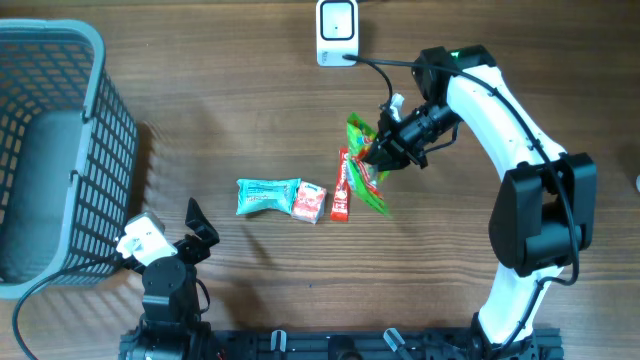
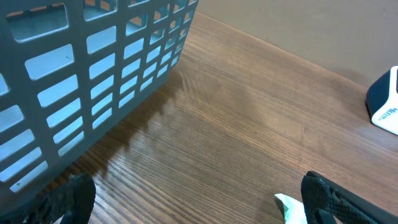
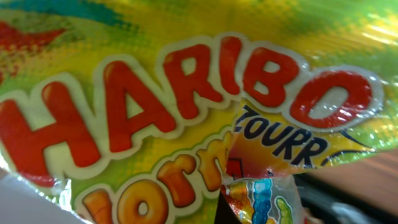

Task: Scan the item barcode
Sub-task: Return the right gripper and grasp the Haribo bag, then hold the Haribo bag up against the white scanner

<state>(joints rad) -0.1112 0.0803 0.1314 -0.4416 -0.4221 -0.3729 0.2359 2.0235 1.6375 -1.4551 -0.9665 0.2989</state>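
A grey plastic lattice basket (image 1: 60, 150) fills the 9 o'clock side of the brown wooden table (image 1: 250, 110), its open top facing up. In the left wrist view its slotted wall (image 2: 93, 68) rises close by over the wood grain.

The left gripper (image 1: 200, 232) sits at about 7 o'clock, just beside the basket's near corner. Its black fingers (image 2: 336, 199) are spread wide with nothing between them.

Near the table's middle three small packets lie in a row. The first is a teal crinkled foil packet (image 1: 267, 195). A small red-and-white wrapped packet (image 1: 309, 202) touches it at its 3 o'clock end. A narrow red stick packet (image 1: 341, 185) comes next and lies roughly upright in the picture.

Just at 3 o'clock of that stick is the green-and-yellow glossy Haribo sweet bag (image 1: 367, 180), the item to scan. The right gripper (image 1: 385, 150) reaches in from 3 o'clock, its jaws pressed together on the bag's upper part. In the right wrist view the bag (image 3: 186, 93) fills the frame, red lettering across shiny yellow foil. No barcode shows on that face.

A white box-shaped barcode scanner (image 1: 337, 32) stands at 12 o'clock, at the far edge and well apart from the bag. A black cable near it loops from the right gripper back along the right arm.
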